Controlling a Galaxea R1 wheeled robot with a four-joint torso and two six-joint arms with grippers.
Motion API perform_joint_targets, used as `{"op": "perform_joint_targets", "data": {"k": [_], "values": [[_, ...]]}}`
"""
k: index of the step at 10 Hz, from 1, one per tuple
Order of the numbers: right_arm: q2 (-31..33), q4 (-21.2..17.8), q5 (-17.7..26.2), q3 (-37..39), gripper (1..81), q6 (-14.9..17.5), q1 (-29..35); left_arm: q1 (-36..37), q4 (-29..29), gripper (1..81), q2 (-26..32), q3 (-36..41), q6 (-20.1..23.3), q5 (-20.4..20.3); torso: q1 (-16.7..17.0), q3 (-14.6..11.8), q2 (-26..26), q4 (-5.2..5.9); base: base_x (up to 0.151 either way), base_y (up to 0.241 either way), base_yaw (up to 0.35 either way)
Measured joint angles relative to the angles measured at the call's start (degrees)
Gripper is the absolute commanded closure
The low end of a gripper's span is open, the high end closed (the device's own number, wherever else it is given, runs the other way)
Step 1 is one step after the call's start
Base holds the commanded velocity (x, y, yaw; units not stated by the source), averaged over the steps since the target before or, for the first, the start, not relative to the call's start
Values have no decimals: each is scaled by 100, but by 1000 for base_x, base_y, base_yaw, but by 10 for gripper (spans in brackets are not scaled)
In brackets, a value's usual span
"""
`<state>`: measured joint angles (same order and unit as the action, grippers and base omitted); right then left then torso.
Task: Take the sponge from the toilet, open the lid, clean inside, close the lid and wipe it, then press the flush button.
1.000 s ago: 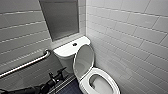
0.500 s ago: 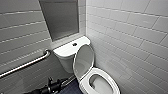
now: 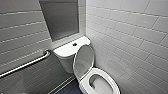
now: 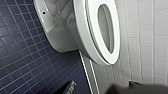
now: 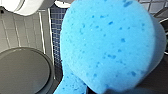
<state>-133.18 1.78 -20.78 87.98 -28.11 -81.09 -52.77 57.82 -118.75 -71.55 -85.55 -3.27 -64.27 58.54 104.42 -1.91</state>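
One toilet (image 3: 67, 53), one sponge (image 5: 110, 42), one rail (image 3: 25, 65)

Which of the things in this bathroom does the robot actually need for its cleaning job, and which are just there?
For the job: sponge; toilet; lid, standing open; flush button on the tank top.

Just there: grab rail on the wall; grey framed panel above the tank; round grey object behind the sponge; dark blue tiled floor.
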Motion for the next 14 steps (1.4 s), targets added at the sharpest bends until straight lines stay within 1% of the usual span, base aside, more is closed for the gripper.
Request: {"op": "perform_joint_targets", "data": {"k": [2,4,6,8,10,12,14], "values": [[215,34,12,-328,811,0,182,-800,688,10,1,60,6,165,0,-2,0,0,0,0,0],[610,78,52,-769,811,-2,378,-1560,1279,10,-32,33,22,247,0,-4,2,0,0,0,0],[1036,98,113,-1167,811,-2,736,-2153,1729,10,-278,-299,24,256,0,-4,2,0,0,0,0],[1295,98,139,-1521,811,-2,1250,-2421,1996,10,-603,-847,30,286,0,-4,2,0,0,0,0],[1609,98,200,-1714,811,-5,1640,-2743,2131,10,-940,-1243,46,263,0,-4,2,0,0,0,0],[1896,96,332,-1736,811,-33,2009,-2777,2186,10,-1119,-1591,52,201,0,-6,2,0,0,0,0],[1965,78,601,-1740,811,-50,2470,-2837,2214,10,-1408,-1864,90,176,0,-6,2,0,0,0,0]]}}
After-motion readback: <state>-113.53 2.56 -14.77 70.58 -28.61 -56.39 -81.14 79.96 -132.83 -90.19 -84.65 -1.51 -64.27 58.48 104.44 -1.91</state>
